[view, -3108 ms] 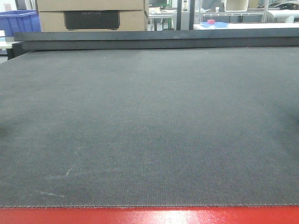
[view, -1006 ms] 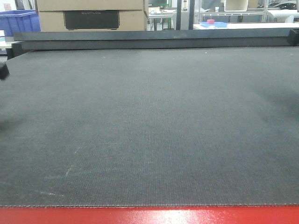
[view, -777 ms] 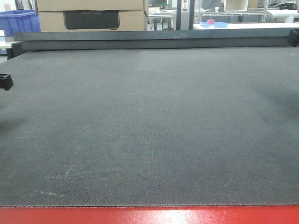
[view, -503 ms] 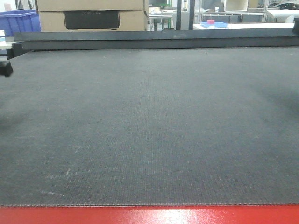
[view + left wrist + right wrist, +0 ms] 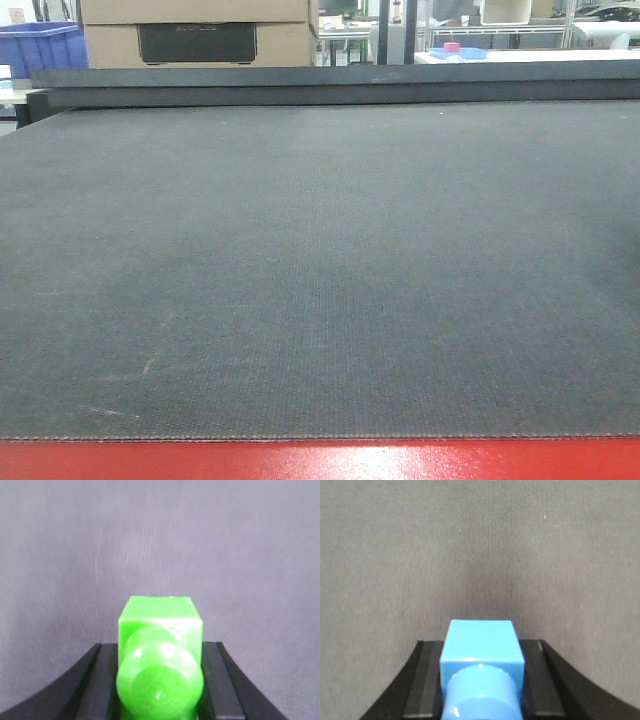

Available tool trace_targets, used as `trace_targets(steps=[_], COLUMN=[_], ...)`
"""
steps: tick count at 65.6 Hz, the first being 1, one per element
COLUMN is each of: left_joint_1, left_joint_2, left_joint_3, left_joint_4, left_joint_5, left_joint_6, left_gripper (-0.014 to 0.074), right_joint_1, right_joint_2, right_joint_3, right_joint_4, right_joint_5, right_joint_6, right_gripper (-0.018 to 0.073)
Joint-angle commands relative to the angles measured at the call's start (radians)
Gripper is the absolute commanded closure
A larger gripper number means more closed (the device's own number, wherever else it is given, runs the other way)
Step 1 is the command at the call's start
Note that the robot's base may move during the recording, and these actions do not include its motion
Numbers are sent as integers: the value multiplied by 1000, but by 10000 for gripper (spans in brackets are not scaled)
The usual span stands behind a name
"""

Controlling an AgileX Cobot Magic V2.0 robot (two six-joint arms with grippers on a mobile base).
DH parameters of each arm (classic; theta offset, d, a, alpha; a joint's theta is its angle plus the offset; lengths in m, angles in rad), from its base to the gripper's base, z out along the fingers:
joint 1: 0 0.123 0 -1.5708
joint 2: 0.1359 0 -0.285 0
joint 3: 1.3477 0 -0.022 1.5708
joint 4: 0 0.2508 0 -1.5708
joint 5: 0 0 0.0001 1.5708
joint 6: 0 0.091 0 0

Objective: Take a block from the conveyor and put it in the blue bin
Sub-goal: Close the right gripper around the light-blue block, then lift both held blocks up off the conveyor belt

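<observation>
Gone from the front view were the black fingertips that had shown at the belt's left and right edges. Over the grey conveyor (image 5: 320, 260), the left gripper (image 5: 160, 647) was clamped on a green block (image 5: 157, 615) and the right gripper (image 5: 481, 646) on a blue block (image 5: 480, 630). Beyond the dark far rail (image 5: 320, 85) stood the blue bin (image 5: 40, 45), beside a cardboard box (image 5: 195, 30).

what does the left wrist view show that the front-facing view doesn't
Only the left wrist view: a green block clamped in the left gripper, black jaws on either side. Only the front-facing view: the red frame edge, a cardboard box and a blue crate beyond the far end. Both: the dark grey woven conveyor belt.
</observation>
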Motion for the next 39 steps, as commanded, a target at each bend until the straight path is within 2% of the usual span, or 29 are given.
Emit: trace_targets(steps=[1, 15, 39], left_joint_1=[-7, -7, -7], left_joint_2=[-100, -311, -622], left_joint_3=[100, 225, 237], left_joint_4=[2, 2, 2], left_joint_5=[-134, -167, -162], left_joint_6=[8, 8, 8], left_gripper=[707, 707, 707], right_joint_1=[-1, -1, -1], right_joint_2=[-114, -354, -716], right_joint_3=[117, 283, 290], right_joint_4=[-4, -4, -4], right_joint_5=[-134, -259, -277], right_joint_6=[-9, -9, -9], right_gripper=[721, 721, 721])
